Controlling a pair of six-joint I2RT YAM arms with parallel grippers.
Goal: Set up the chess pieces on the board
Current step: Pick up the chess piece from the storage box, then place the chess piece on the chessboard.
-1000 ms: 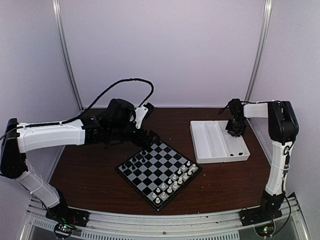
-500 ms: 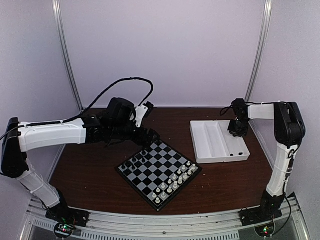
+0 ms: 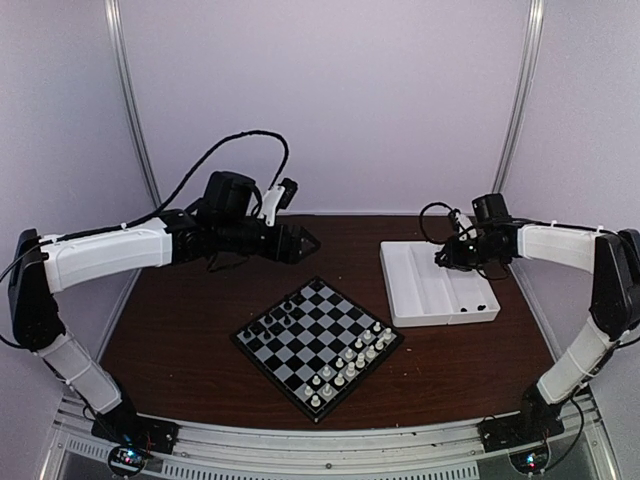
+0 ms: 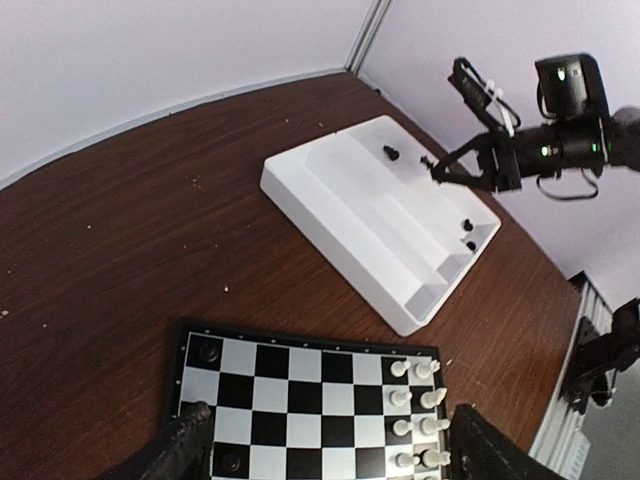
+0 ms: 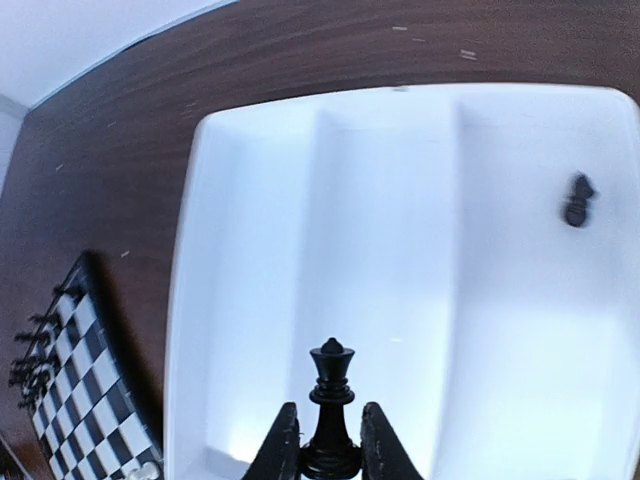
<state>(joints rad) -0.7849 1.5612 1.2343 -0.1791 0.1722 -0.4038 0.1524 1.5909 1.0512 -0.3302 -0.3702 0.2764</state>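
The board [image 3: 318, 345] lies at mid-table, with black chess pieces [image 3: 272, 323] on its far-left side and white chessmen [image 3: 350, 365] on its near-right side. My right gripper [image 3: 441, 262] hovers over the white tray [image 3: 420, 300]. It is shut on a black queen [image 5: 332, 395], held upright by its base between the fingers [image 5: 285, 450]. Other black pieces lie in the tray [image 5: 577, 200] [image 4: 392, 152]. My left gripper [image 3: 305, 241] is open and empty, raised behind the board's far corner. Its wrist view shows the board [image 4: 300, 405] between its fingertips [image 4: 188, 430].
The tray has three long compartments, and two small black pieces [image 3: 475, 305] sit at its near end. Dark wood table [image 3: 180, 340] lies left of the board. White walls and metal posts enclose the back and sides.
My left gripper has lifted off the board's far corner and drawn back. My right arm has swung out, and its gripper has risen from the tray and shifted left with the black queen.
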